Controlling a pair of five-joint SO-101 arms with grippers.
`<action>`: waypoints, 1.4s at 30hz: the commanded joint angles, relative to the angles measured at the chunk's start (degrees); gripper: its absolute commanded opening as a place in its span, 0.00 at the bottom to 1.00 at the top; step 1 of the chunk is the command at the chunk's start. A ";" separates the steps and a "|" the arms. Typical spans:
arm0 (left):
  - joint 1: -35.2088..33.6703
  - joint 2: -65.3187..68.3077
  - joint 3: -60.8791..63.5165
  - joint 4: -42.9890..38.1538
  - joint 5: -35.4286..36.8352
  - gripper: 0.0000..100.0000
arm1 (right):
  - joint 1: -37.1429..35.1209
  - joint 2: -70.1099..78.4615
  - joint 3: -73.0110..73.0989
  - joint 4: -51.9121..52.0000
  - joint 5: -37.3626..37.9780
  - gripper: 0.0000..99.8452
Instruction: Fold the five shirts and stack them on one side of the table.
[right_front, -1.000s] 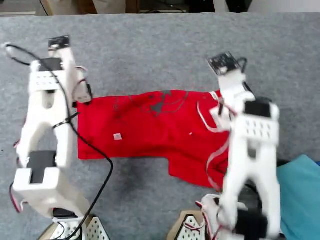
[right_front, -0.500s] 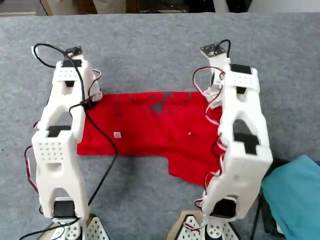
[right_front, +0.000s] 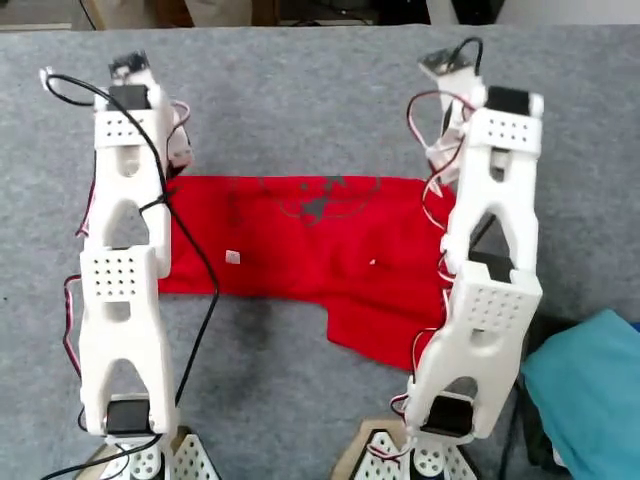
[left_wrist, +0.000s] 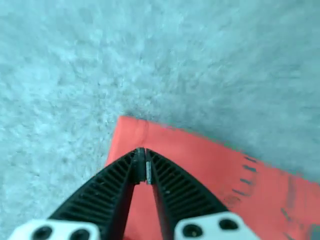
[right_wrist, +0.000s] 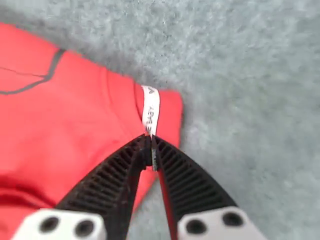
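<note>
Red shirt (right_front: 300, 250) is lying spread flat across the middle of the grey counter (right_front: 300, 90). Its long axis is running from 9 o'clock to 3 o'clock, and one flap is hanging out toward 5 o'clock, beyond the otherwise straight near edge. Two white arms are stretching from their bases at 6 o'clock out toward 12 o'clock. The left arm (right_front: 120, 290) is passing over the shirt's 9 o'clock edge, and the right arm (right_front: 490, 280) is passing over its 3 o'clock edge. At 4 o'clock on the counter a teal cloth (right_front: 590, 400) is sitting bunched beside the right arm's base, apart from the red shirt. The left pincer (left_wrist: 141, 162) is pressing its black ribbed tips together on the shirt's corner at 10 o'clock, clenched on the red fabric just inside the hem. The right pincer (right_wrist: 150, 150) is likewise clenched on the shirt at its 2 o'clock corner, its tips meeting right at the near end of a white label (right_wrist: 150, 110). A dark printed outline (right_front: 325, 200) is showing faintly near the shirt's 12 o'clock edge. A small pale tag (right_front: 232, 257) is sitting on the fabric toward 8 o'clock.
</note>
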 joint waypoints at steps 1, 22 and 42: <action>0.62 -1.54 -10.02 4.22 0.18 0.02 | -1.01 -0.31 -13.49 9.41 0.53 0.01; 0.18 -42.95 52.66 -9.23 -10.73 0.02 | -14.02 -35.21 55.60 -17.41 -5.10 0.01; -1.41 -56.84 105.58 -51.69 -10.55 0.02 | -18.51 -30.90 70.99 -22.51 -2.64 0.01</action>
